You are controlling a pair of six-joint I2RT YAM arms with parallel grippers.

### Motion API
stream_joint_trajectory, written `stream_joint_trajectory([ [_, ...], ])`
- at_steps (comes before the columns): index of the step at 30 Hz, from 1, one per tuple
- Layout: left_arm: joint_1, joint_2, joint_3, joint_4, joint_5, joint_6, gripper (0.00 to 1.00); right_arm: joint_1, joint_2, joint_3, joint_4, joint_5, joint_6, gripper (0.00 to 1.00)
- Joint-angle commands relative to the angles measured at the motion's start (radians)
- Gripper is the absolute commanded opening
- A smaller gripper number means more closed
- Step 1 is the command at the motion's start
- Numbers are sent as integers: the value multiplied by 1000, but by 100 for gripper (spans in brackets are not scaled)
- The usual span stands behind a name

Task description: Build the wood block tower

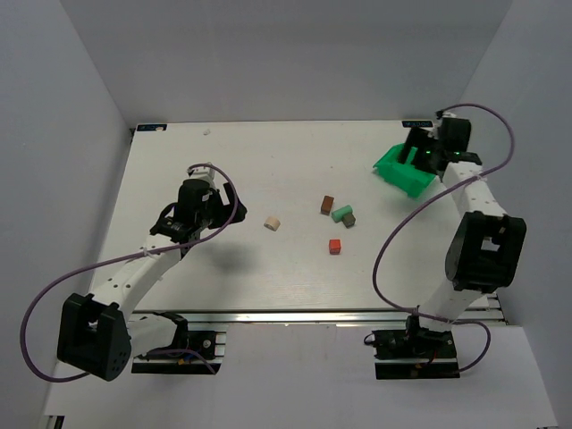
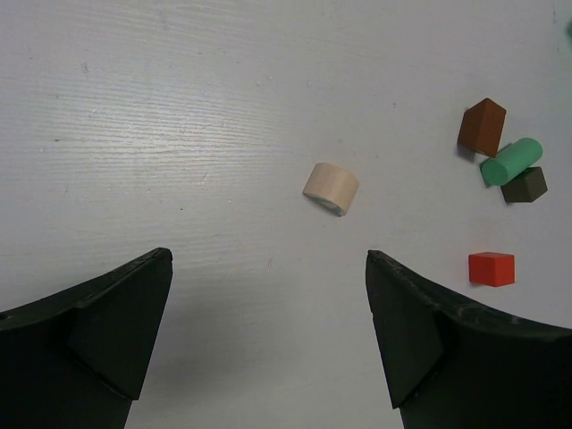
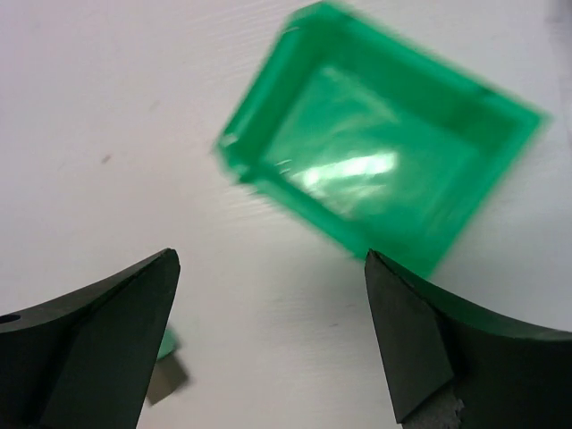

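Observation:
The wooden blocks lie loose on the white table, none stacked. A cream block (image 1: 273, 222) lies alone; to its right a brown block (image 1: 328, 205), a pale green block (image 1: 340, 213) and a dark grey-brown block (image 1: 349, 219) sit close together, with a red block (image 1: 335, 245) nearer me. My left gripper (image 1: 222, 198) is open and empty, left of the cream block (image 2: 331, 188) and above the table. My right gripper (image 1: 416, 154) is open and empty at the far right, above a bright green bin. The left wrist view also shows the red block (image 2: 492, 268).
The bright green plastic bin (image 1: 407, 172) sits at the far right; it looks empty in the right wrist view (image 3: 268, 170). White walls enclose the table on three sides. Purple cables loop beside both arms.

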Motion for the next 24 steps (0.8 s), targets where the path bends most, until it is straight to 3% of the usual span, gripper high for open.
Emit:
stream_joint_trajectory([
  [1,-4,-40,1,10,6,-9,98,174,-78,-86,-8,54,-18,89],
  [5,-1,-46,-1,-1,-24,-15,98,377,-59,-154,28,74,59,88],
  [10,-1,-58,-10,-7,-35,-17,98,562,43,-85,3,212,119,86],
  [15,1,-69,-25,-2,-34,-17,98,627,152,7,-92,347,183,83],
  [24,-1,-65,-39,4,-24,-18,98,688,251,64,-83,345,246,76],
])
